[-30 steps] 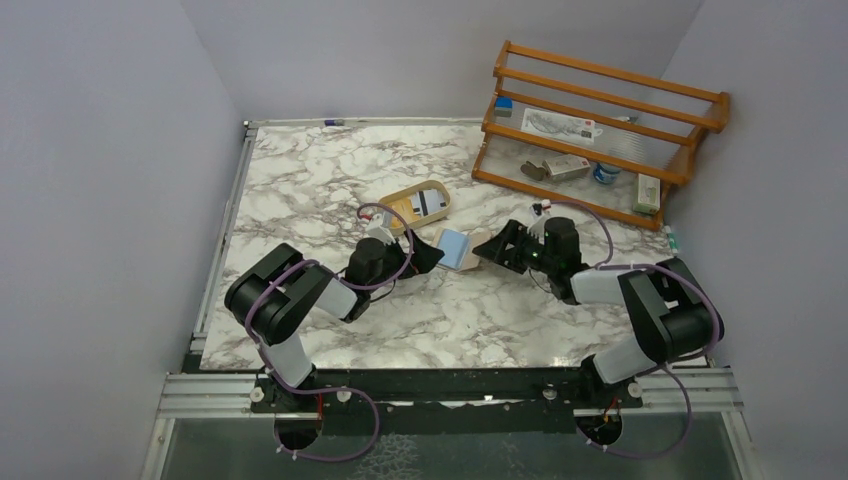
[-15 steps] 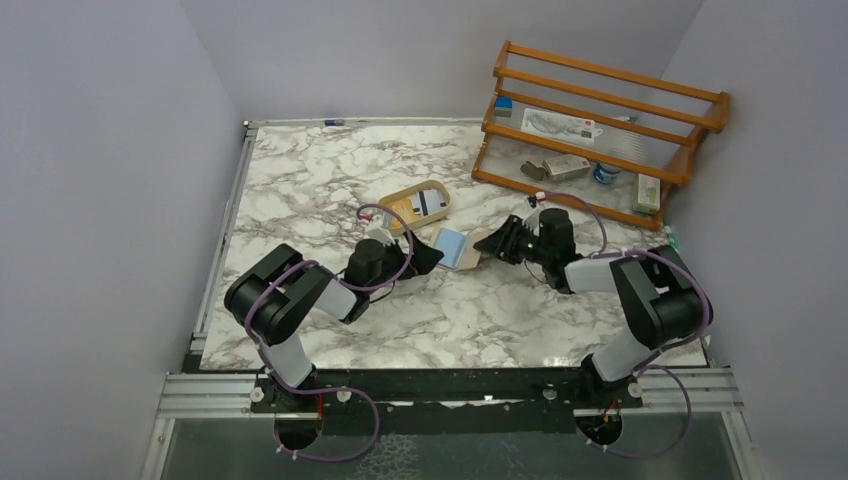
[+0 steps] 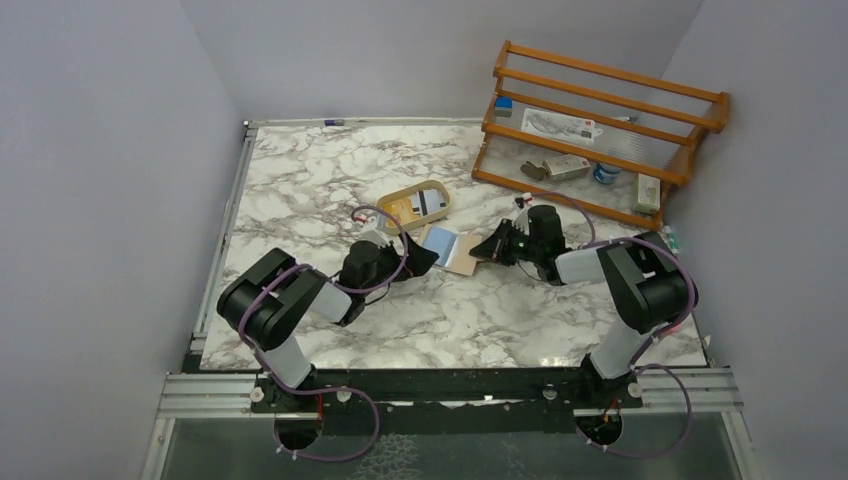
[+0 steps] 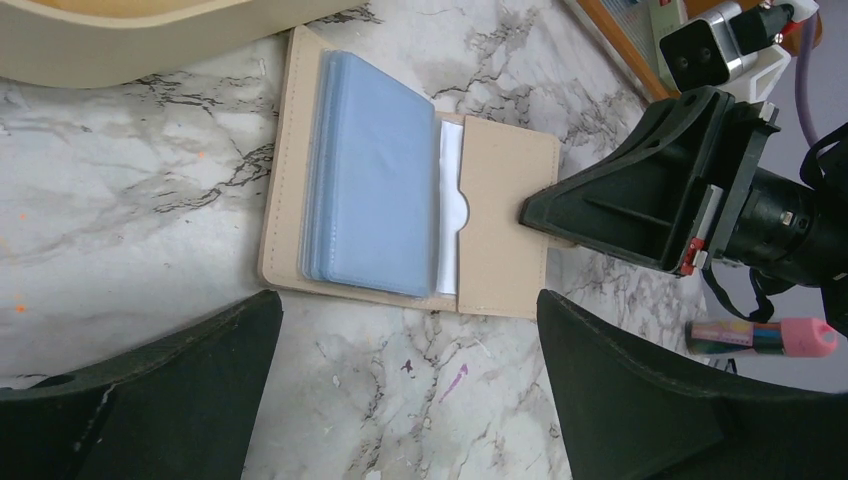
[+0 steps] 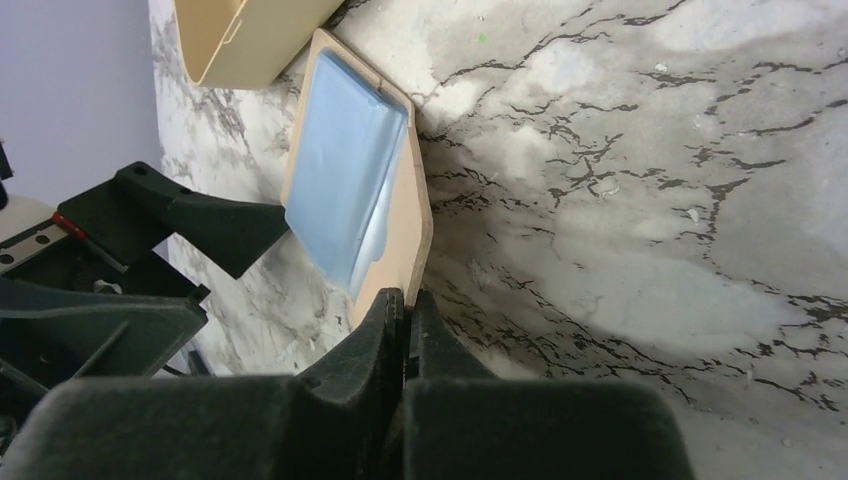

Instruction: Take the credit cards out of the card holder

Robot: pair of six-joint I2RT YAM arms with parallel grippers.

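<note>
Open card holder (image 4: 505, 235) on table (image 3: 300, 180) between left gripper (image 4: 408, 305) and right gripper (image 3: 483, 249); blue card sleeves on its left half, tray (image 4: 120, 55) just behind

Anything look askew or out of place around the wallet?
Nothing spilled or damaged. The blue card sleeves lie on one half of the open card holder; the right gripper, jaws shut, pinches its edge.

Tray (image 4: 150, 50) sat just behind card holder (image 3: 452, 250). Right gripper (image 5: 405, 300) blocked its right edge. Left gripper (image 3: 425, 262) straddled its near side.
</note>
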